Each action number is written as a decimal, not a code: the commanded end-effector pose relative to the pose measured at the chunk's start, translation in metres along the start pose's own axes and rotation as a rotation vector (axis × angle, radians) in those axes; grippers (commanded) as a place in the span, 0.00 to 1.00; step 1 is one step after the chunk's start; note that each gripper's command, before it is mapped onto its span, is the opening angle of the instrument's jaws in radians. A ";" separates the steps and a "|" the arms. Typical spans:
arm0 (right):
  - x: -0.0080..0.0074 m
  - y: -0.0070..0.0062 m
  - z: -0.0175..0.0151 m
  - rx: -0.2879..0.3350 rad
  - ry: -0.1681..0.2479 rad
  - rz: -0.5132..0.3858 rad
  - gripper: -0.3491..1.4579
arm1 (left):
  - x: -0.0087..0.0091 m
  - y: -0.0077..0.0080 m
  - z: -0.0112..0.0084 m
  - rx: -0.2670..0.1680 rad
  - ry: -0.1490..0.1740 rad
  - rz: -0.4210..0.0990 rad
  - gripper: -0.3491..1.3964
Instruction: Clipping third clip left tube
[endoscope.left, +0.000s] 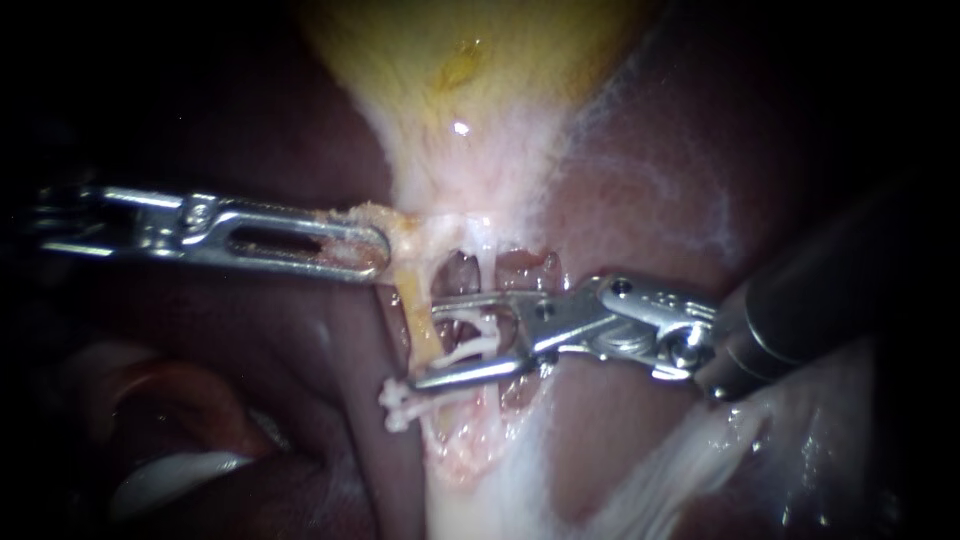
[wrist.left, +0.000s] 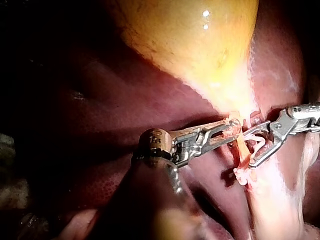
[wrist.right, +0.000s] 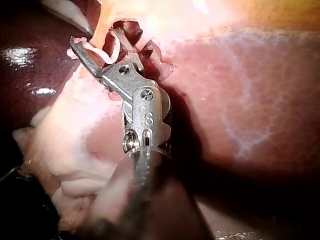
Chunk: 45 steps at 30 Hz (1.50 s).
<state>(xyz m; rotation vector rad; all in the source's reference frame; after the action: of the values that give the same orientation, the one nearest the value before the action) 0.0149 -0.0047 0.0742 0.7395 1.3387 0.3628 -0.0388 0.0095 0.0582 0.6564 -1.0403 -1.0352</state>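
Note:
The yellow gallbladder (endoscope.left: 470, 60) narrows into pale tissue with two windows cut in it. The left tube (endoscope.left: 418, 318) is a yellowish strand running down from that neck. My left instrument (endoscope.left: 383, 250) is shut on the yellowish tissue where the tube begins and holds it to the left. My right instrument (endoscope.left: 425, 342) has its jaws open on either side of the left tube, and a white clip (endoscope.left: 472, 345) lies between them. Another white clip (endoscope.left: 398, 405) sits lower on the tube. In the right wrist view the jaws (wrist.right: 94, 36) stand apart around the white clip (wrist.right: 107, 50).
Dark red liver (endoscope.left: 650, 150) surrounds the field. The right tube (endoscope.left: 488, 262) is a thin pale strand between the two windows, behind the right instrument's upper jaw. White fatty tissue (endoscope.left: 690, 460) lies under the right shaft. In the left wrist view the right instrument (wrist.left: 248, 149) sits just ahead of my left jaws (wrist.left: 232, 127).

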 end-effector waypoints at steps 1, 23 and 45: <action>0.0001 0.0000 0.0001 0.000 0.000 0.000 0.46 | 0.0000 0.0000 0.0000 0.000 0.000 0.000 0.00; 0.0035 -0.0002 0.0029 0.050 0.090 0.011 0.46 | -0.0001 0.0002 0.0001 0.001 0.000 0.000 0.00; 0.0066 -0.0017 0.0024 0.165 0.162 0.020 0.41 | -0.0002 0.0009 0.0003 -0.002 -0.001 0.000 0.00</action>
<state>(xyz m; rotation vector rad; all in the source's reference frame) 0.0183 -0.0023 0.0684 0.8806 1.5293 0.3349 -0.0389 0.0101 0.0590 0.6544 -1.0405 -1.0359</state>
